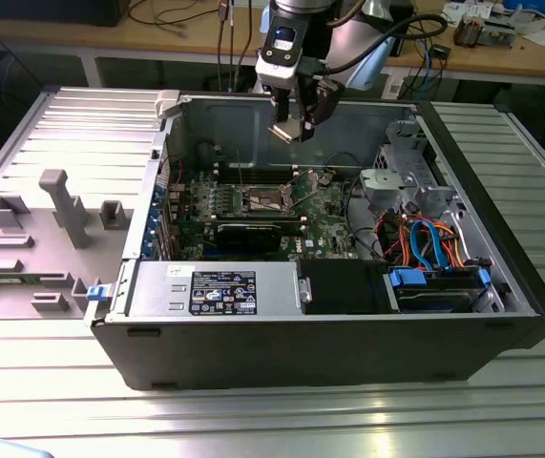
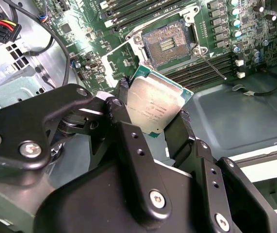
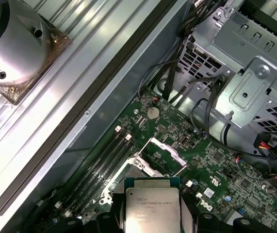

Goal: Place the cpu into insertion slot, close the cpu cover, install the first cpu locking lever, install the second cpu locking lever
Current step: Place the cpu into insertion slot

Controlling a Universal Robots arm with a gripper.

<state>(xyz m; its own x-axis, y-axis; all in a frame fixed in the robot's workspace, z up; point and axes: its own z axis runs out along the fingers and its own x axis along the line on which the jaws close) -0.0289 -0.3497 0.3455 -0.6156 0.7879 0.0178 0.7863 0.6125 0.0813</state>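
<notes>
My gripper (image 1: 294, 124) hangs above the open computer case, shut on the cpu (image 1: 284, 132), a flat square chip held by two opposite edges. In the second wrist view the cpu (image 2: 157, 99) shows its silvery top between the black fingers (image 2: 122, 104), a little above and beside the insertion slot (image 2: 170, 44). That slot (image 1: 265, 199) lies bare, its dark gold-speckled centre uncovered. The cpu cover (image 3: 170, 149) stands tilted open beside the slot, just beyond the held cpu (image 3: 152, 206). A thin metal locking lever (image 2: 213, 65) sticks up free next to the slot.
The case walls (image 1: 224, 119) ring the motherboard. Long memory slots (image 2: 203, 68) run alongside the socket, and a black card (image 1: 253, 234) lies in front of it. A drive cage (image 1: 401, 186) with cables sits on the exterior view's right, the power supply (image 1: 217, 289) at the front.
</notes>
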